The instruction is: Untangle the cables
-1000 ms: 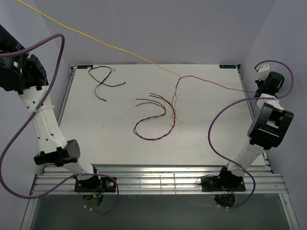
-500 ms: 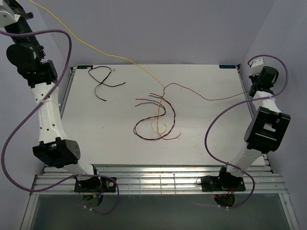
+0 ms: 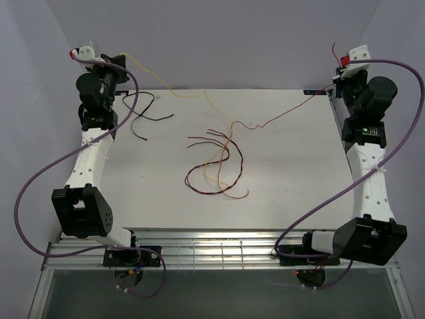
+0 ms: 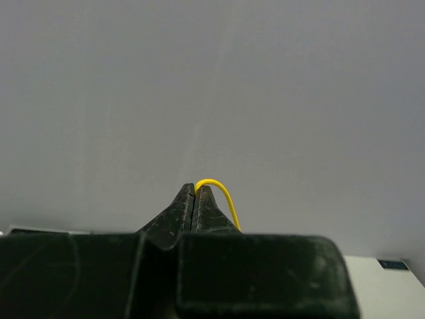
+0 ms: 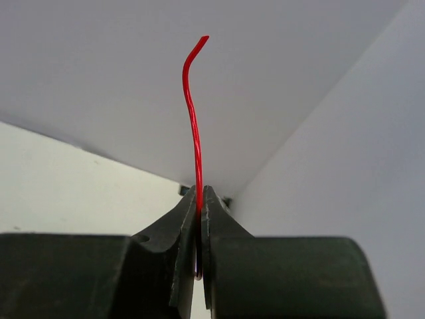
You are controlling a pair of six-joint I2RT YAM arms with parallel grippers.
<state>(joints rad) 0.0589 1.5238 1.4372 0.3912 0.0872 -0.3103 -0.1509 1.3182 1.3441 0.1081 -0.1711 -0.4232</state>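
Left claw: shut tight, fingertips together, at the far-left corner, raised above the table.
Left claw's hold: the yellow cable is pinched between the tips; a short loop arches out on the right side of the fingers.
Yellow cable, run: from the left claw the yellow cable drops to the far edge of the table and goes right, then toward the near side into the knot at mid-table.
Right claw: closed, tips together, at the far-right corner, also raised.
Right claw's hold: the red cable is clamped between the fingers; its free end stands up past the tips with a slight bend.
Red cable, run: from the right claw the red cable slopes down and left, ending in the same knot.
Knot: yellow and red cross the dark red-brown cable, which loops on the table, well apart from both claws.
Black cable: lies alone at the far-left of the table, near the left arm, not gripped.
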